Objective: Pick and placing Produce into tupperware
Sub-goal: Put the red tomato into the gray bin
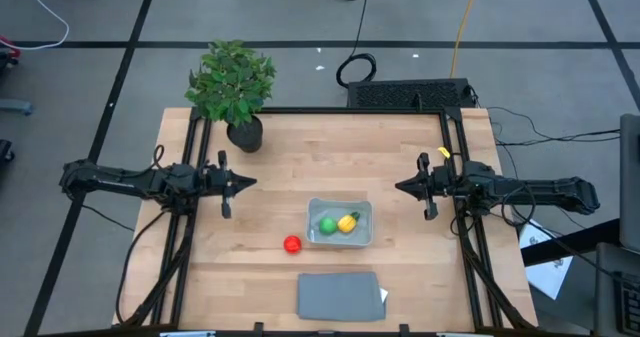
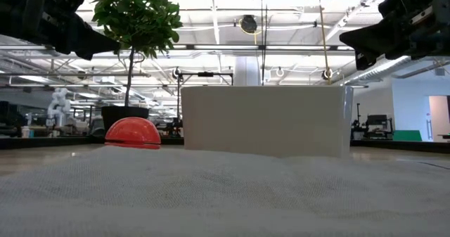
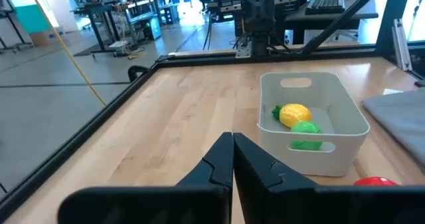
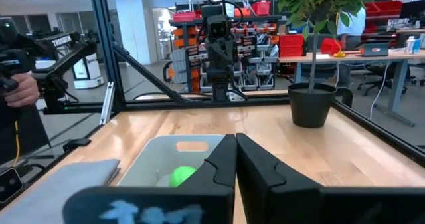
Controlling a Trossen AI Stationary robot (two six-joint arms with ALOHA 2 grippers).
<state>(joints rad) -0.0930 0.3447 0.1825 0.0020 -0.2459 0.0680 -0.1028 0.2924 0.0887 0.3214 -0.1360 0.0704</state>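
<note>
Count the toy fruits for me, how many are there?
3. The green ball and the yellow fruit with a green tip lie side by side inside the light grey tub. The red ball sits on the table just outside it.

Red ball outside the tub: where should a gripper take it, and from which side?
Grip the red ball across its middle, coming straight down. It is round and sits alone on the table, left of the tupperware, with free space around it. The left gripper looks nearer.
</note>
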